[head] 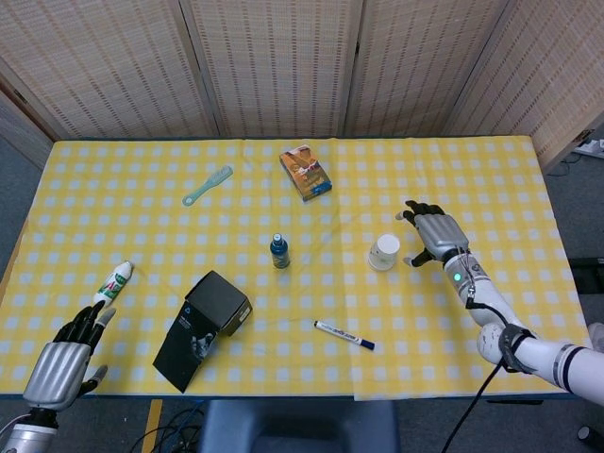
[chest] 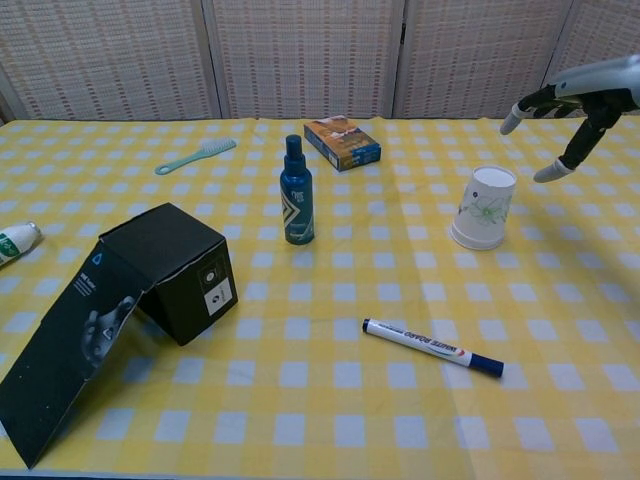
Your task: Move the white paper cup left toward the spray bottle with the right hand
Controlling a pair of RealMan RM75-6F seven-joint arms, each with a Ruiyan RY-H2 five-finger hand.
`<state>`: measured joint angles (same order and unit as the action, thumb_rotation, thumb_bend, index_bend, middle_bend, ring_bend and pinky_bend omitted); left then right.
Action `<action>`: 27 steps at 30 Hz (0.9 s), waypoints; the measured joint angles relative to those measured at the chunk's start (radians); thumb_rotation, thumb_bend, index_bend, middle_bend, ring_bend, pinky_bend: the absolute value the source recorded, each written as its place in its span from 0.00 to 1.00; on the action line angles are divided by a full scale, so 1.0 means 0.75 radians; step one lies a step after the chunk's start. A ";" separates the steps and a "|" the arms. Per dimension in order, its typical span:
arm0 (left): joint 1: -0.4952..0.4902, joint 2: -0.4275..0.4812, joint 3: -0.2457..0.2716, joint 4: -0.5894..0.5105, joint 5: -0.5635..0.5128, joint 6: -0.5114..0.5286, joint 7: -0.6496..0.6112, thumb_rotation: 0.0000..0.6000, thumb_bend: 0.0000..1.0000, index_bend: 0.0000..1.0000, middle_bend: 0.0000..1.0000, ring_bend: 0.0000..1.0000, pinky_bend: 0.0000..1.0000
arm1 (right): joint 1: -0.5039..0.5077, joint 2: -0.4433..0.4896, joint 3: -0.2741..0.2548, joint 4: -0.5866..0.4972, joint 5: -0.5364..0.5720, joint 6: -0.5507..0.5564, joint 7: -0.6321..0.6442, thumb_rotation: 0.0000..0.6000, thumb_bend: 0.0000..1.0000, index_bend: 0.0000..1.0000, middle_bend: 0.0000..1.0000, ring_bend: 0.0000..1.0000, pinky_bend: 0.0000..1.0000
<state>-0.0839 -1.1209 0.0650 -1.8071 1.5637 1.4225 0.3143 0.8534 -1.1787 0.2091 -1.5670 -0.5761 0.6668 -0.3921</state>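
Note:
The white paper cup [head: 383, 252] [chest: 482, 207] stands upside down on the yellow checked cloth, right of centre. A blue spray bottle [head: 279, 250] [chest: 297, 192] stands upright to its left. My right hand [head: 433, 232] [chest: 574, 104] hovers just right of the cup with its fingers spread, holding nothing and not touching the cup. My left hand [head: 61, 360] hovers open at the near left table edge, seen only in the head view.
A marker [head: 343, 335] [chest: 433, 347] lies in front of the cup. A black box [head: 203, 326] [chest: 130, 302] sits near left, a small white bottle [head: 112, 283] further left. A snack box [head: 306, 172] and a green comb [head: 208, 185] lie at the back.

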 measured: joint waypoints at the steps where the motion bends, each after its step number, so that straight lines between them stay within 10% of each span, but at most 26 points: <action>1: 0.002 0.002 -0.001 0.000 0.002 0.004 -0.003 1.00 0.32 0.00 0.00 0.00 0.23 | 0.014 -0.012 -0.008 0.010 0.016 -0.005 -0.002 1.00 0.23 0.19 0.00 0.00 0.00; 27: 0.011 0.021 -0.005 0.002 0.025 0.021 -0.043 1.00 0.32 0.00 0.00 0.00 0.23 | 0.145 -0.189 -0.101 0.196 0.081 0.022 0.042 1.00 0.25 0.33 0.00 0.00 0.00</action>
<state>-0.0757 -1.1050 0.0616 -1.8059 1.5821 1.4380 0.2818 0.9618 -1.3202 0.1334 -1.4198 -0.5155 0.6836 -0.3603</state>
